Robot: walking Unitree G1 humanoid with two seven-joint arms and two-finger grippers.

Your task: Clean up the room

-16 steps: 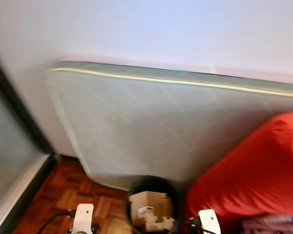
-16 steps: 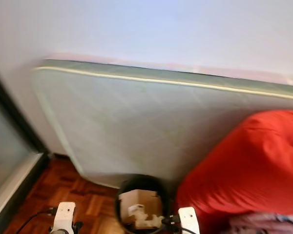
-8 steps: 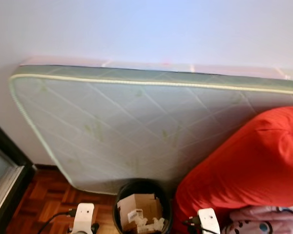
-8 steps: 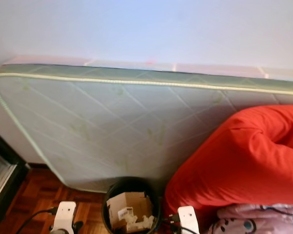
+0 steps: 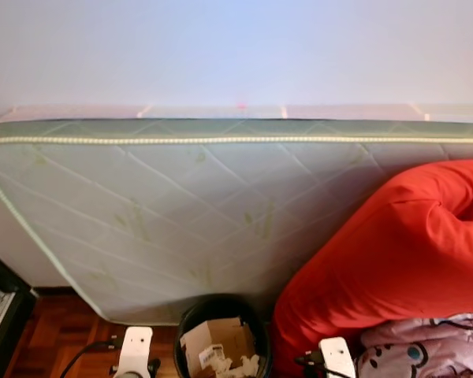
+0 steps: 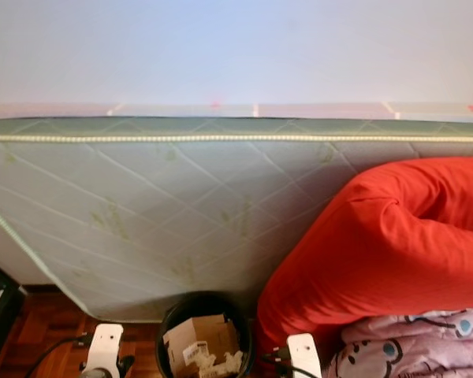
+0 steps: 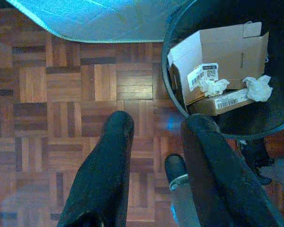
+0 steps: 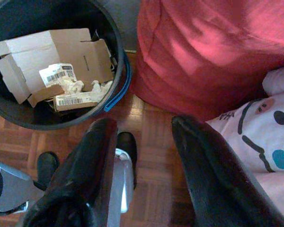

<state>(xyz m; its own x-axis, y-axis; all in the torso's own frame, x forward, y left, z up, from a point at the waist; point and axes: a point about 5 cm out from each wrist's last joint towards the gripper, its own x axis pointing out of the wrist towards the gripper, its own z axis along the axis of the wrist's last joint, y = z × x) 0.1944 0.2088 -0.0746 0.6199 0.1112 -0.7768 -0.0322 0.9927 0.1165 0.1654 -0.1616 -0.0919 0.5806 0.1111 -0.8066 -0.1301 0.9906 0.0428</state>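
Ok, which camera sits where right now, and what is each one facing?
Left eye: on the head, facing the mattress leaning on the wall, the red folded mattress and the bin; both forearms at the bottom edge.
Right eye: same scene, shifted slightly.
Left wrist: looks down along the open left hand at the parquet and bin.
Right wrist: looks down along the open right hand at the bin, red folded mattress and a pink blanket.
All four share the bin with its cardboard.
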